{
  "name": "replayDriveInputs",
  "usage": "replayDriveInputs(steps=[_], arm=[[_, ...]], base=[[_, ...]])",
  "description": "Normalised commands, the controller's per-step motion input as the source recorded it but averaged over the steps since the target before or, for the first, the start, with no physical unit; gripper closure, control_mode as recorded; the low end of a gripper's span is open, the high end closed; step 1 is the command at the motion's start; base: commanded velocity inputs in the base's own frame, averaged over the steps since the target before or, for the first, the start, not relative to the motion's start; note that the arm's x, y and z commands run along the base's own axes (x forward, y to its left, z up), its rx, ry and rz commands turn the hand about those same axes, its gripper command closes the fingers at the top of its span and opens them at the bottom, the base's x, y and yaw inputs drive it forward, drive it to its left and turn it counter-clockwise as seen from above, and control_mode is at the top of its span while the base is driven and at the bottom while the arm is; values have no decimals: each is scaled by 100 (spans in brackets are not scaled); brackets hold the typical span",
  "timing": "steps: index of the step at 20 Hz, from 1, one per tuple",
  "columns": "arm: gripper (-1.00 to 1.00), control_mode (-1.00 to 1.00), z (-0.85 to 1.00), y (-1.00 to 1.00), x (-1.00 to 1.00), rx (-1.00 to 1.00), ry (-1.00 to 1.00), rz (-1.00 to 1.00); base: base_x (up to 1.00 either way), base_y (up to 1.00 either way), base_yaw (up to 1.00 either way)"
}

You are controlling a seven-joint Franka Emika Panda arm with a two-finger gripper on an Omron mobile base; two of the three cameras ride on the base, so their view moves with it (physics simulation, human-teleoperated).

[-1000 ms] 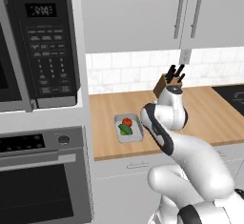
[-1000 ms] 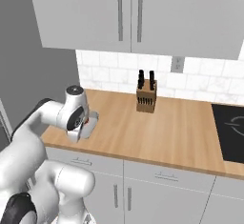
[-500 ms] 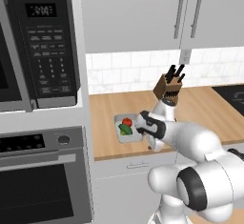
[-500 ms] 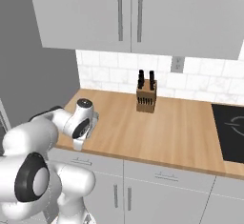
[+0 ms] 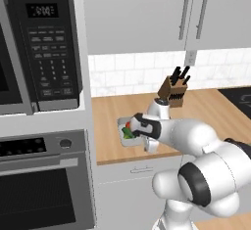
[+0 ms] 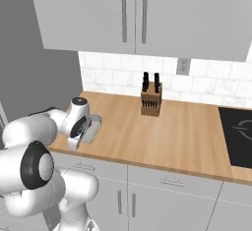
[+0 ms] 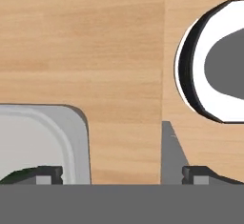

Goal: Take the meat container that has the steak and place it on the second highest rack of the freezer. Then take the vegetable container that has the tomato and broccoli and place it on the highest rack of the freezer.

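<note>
The vegetable container (image 5: pixel 120 128) is a shallow grey tray at the counter's left end, holding the red tomato (image 5: pixel 128 125) and the green broccoli (image 5: pixel 127 134). My gripper (image 5: pixel 137 129) hangs low over the tray's right side, open. In the hand view my gripper (image 7: pixel 123 173) straddles the container's rim (image 7: pixel 78 137): one fingertip (image 7: pixel 47 173) is over the inside, the other fingertip (image 7: pixel 198 173) over bare wood. A sliver of broccoli (image 7: pixel 19 174) shows by the inner tip. The right base view has the container (image 6: pixel 95 123) partly behind the hand. The meat container, steak and freezer are out of view.
A knife block (image 5: pixel 172 88) stands at the back of the wooden counter (image 6: pixel 162 136). The microwave (image 5: pixel 44 48) and oven (image 5: pixel 44 185) fill the tall unit left of the tray. A black cooktop (image 6: pixel 238 136) lies at the far right. Wall cabinets hang overhead.
The arm has folded down and to the left, bringing the hand from above the tray's right side to low over its rim. The jaws stayed open.
</note>
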Motion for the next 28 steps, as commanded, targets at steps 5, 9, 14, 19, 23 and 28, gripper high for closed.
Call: replayDriveInputs(steps=[5, 9, 14, 19, 23, 28], arm=[[-100, -100, 0, 1, 5, -9, -3, -4], [-100, -100, 3, 9, 19, -8, 0, -1], [-100, -100, 0, 23, 48, -7, 0, 0], [-100, -100, 0, 5, 20, -5, 0, -6], [-100, -100, -4, 0, 11, -4, 0, -22], [-100, -100, -16, 0, 9, -1, 0, -19]], base=[[0, 0, 0], [0, 0, 0], [0, 0, 0], [0, 0, 0], [0, 0, 0], [0, 0, 0]])
